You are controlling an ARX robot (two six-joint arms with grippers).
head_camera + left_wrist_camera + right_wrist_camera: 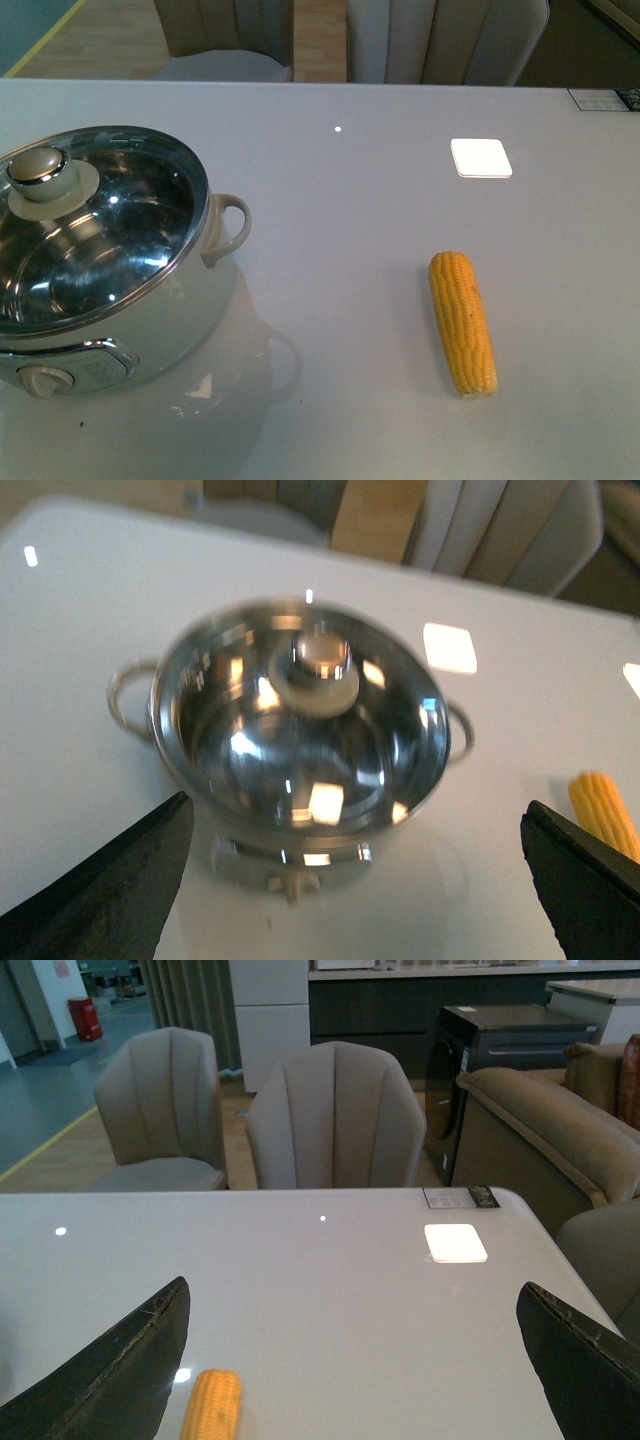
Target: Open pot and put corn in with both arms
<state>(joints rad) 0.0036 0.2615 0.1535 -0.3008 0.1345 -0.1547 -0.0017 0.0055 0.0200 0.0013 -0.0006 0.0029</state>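
The pale grey table (pixel 340 230) filled most of the front view. A lidded pot (pixel 170 330) stood at lower left. The corn (pixel 463 322) lay at lower right, well apart. A white square (pixel 481 158) lay at upper right, and a printed label (pixel 603 99) at the far right edge.

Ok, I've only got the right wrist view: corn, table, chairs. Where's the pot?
Observer: Front view shows the pot at the left, well apart from the corn on the right.
Operator: Lid on?
Observer: Yes, the glass lid sits on it, knob up.
Operator: And the left gripper?
Observer: Open, pointed at the pot, not touching it.
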